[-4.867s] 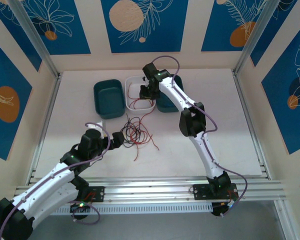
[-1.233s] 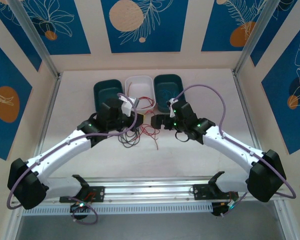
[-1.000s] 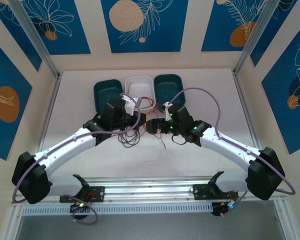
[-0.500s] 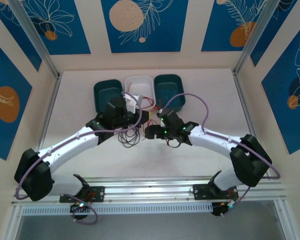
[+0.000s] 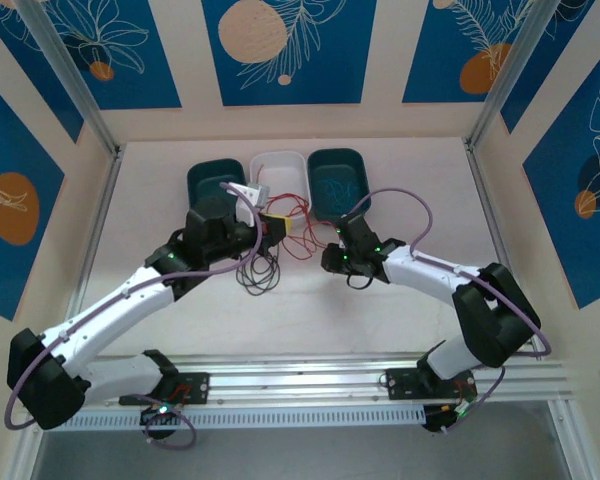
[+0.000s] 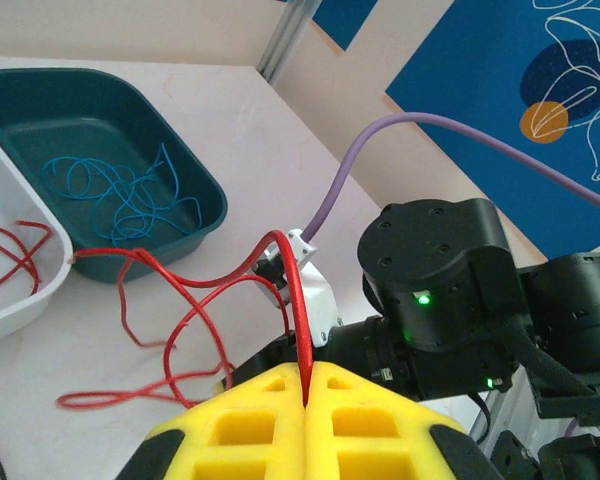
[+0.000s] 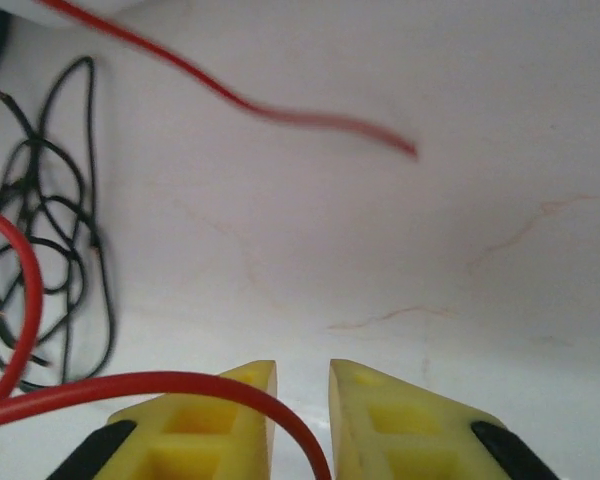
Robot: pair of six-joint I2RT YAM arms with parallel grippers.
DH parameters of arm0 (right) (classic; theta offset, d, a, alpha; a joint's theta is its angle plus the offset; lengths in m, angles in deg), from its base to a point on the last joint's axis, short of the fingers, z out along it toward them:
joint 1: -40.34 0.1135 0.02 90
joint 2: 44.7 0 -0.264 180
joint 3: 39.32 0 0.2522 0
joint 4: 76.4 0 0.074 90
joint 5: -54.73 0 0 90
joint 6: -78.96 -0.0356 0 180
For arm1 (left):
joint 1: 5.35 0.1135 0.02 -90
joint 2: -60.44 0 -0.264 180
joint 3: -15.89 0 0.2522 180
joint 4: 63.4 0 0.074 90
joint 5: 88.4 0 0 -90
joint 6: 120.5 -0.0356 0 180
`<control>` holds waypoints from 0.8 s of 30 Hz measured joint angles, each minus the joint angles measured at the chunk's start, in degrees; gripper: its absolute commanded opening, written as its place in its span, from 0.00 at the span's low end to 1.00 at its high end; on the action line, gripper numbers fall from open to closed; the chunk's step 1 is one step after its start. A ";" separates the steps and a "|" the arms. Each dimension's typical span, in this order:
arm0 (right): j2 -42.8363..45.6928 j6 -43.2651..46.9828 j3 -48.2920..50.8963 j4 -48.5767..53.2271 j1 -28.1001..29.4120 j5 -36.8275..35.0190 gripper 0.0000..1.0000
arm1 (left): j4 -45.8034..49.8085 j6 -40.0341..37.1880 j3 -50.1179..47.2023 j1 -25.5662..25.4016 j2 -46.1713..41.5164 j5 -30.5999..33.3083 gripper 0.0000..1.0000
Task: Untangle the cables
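Note:
My left gripper (image 5: 278, 224) hangs just in front of the white bin (image 5: 280, 163), shut on a red cable (image 6: 298, 300) that rises from between its yellow fingers (image 6: 250, 400) and loops down to the table. More red cable (image 5: 307, 228) stretches between the two grippers. A tangle of black cables (image 5: 257, 272) lies on the table below the left gripper. My right gripper (image 5: 326, 258) sits low over the table, its jaws a little apart. A red cable (image 7: 180, 383) crosses its left finger (image 7: 242, 385) and drops into the gap. Black cables (image 7: 50, 250) lie to its left.
Three bins stand in a row at the back: a teal bin (image 5: 212, 188), the white bin holding red cable (image 6: 10, 255), and a teal bin (image 6: 195, 185) holding thin blue cables (image 6: 110, 190). The right arm's wrist (image 6: 440, 290) is close to the left gripper.
The right arm came down from the white bin to the table centre, then drew back slightly right. The left arm reached up to the pile and holds a red cable raised.

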 measured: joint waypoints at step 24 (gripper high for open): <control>4.52 -1.90 3.80 8.83 -7.65 -2.86 0.16 | 15.02 -10.60 11.26 0.31 -9.38 15.50 0.00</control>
